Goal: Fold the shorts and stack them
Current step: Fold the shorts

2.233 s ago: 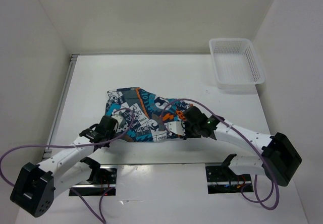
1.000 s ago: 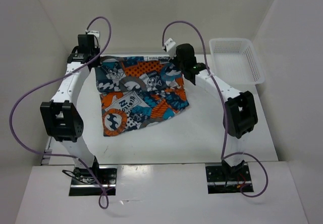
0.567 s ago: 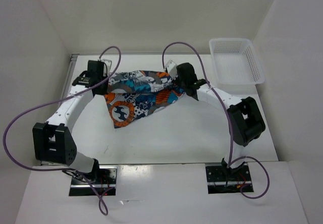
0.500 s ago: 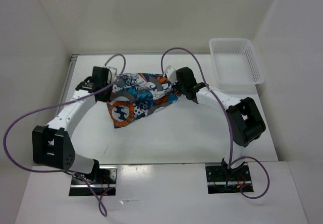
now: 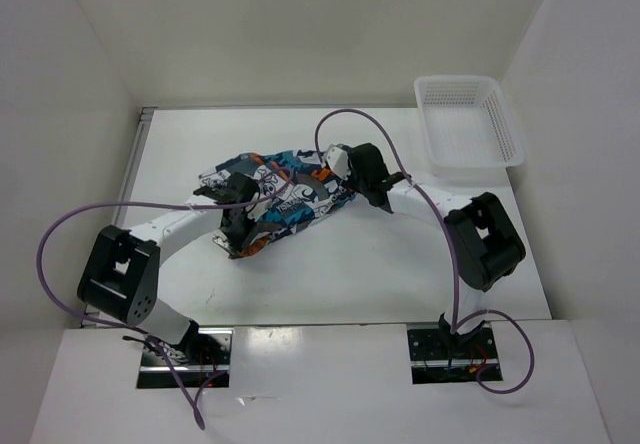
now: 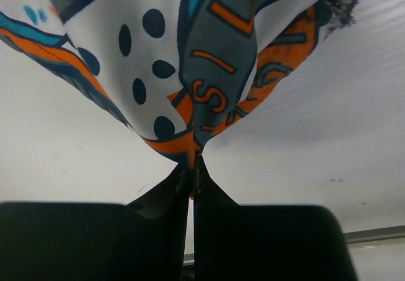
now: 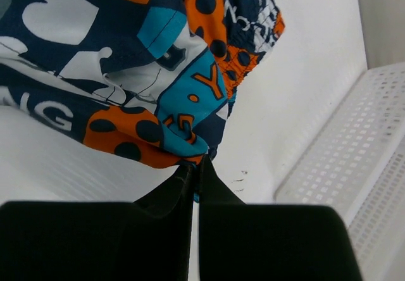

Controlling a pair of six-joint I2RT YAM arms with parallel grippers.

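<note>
The shorts (image 5: 290,199), in a busy blue, teal, orange and white print, lie bunched in a long heap on the middle of the white table (image 5: 330,264). At the heap's left end my left gripper (image 5: 238,209) is shut on it. In the left wrist view the black fingers pinch an orange fold (image 6: 193,161) of the shorts (image 6: 209,59). My right gripper (image 5: 348,186) is shut on the right end. The right wrist view has its jaws tight on a teal and orange corner (image 7: 195,161) of the shorts (image 7: 126,59).
A white plastic mesh basket (image 5: 505,129) stands at the back right corner of the table; its side (image 7: 354,167) fills the right edge of the right wrist view. White walls close in the table on the left, back and right.
Both grippers brought the shorts from high at the back down towards the table's middle. The spread cloth has gathered into a bunch, and the left gripper has swung in towards the right one.
</note>
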